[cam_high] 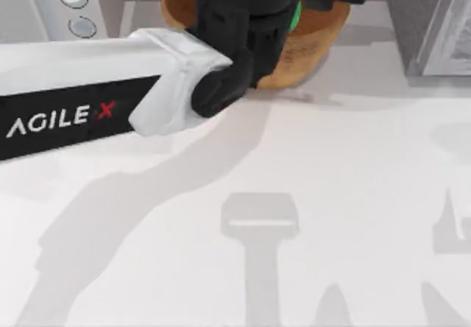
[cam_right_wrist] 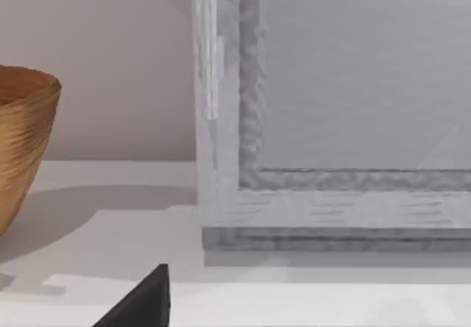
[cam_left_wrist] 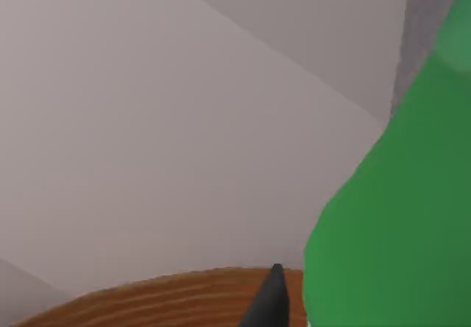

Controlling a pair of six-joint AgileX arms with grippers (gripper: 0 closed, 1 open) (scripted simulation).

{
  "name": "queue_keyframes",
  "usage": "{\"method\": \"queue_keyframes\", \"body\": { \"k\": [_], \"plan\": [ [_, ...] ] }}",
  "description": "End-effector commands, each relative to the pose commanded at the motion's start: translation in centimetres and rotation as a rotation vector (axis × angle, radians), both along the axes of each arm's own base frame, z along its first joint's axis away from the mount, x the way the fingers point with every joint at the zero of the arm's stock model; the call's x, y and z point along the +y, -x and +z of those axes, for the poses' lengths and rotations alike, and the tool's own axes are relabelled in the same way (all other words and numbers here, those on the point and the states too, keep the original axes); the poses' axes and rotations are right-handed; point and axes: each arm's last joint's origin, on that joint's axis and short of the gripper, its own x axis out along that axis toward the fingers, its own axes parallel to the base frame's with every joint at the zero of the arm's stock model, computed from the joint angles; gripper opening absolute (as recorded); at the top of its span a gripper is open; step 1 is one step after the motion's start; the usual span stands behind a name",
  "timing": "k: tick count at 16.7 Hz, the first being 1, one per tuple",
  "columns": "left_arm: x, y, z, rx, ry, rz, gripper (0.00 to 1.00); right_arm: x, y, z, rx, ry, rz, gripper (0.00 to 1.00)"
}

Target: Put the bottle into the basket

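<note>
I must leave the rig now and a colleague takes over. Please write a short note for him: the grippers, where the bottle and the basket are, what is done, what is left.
Left gripper: over the round tan-brown woven wicker basket at the table's far edge, holding the translucent green plastic bottle above the basket's rim.
Right gripper: one dark finger shows low over the table, near a grey box; idle, it holds nothing that I can see.
Done: bottle picked up and carried over the basket.
Left: lower it, release it, withdraw the left arm.
</note>
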Motion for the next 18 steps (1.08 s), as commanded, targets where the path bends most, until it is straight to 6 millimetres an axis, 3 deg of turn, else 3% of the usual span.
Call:
{"method": "queue_keyframes", "body": {
  "k": [4, 7, 15, 18],
  "plan": [
    [-1.8, -4.6, 2.3, -0.008, 0.004, 0.170, 0.00, 0.0, 0.0, 0.0, 0.000, 0.000, 0.000, 1.00],
    [-2.0, -6.7, 3.1, -0.007, 0.002, 0.257, 0.00, 0.0, 0.0, 0.0, 0.000, 0.000, 0.000, 1.00],
    [-2.1, -7.2, 3.4, -0.008, 0.002, 0.282, 0.00, 0.0, 0.0, 0.0, 0.000, 0.000, 0.000, 1.00],
    [-2.1, -9.2, 2.0, -0.010, 0.005, 0.292, 0.00, 0.0, 0.0, 0.0, 0.000, 0.000, 0.000, 1.00]
  ]
}}
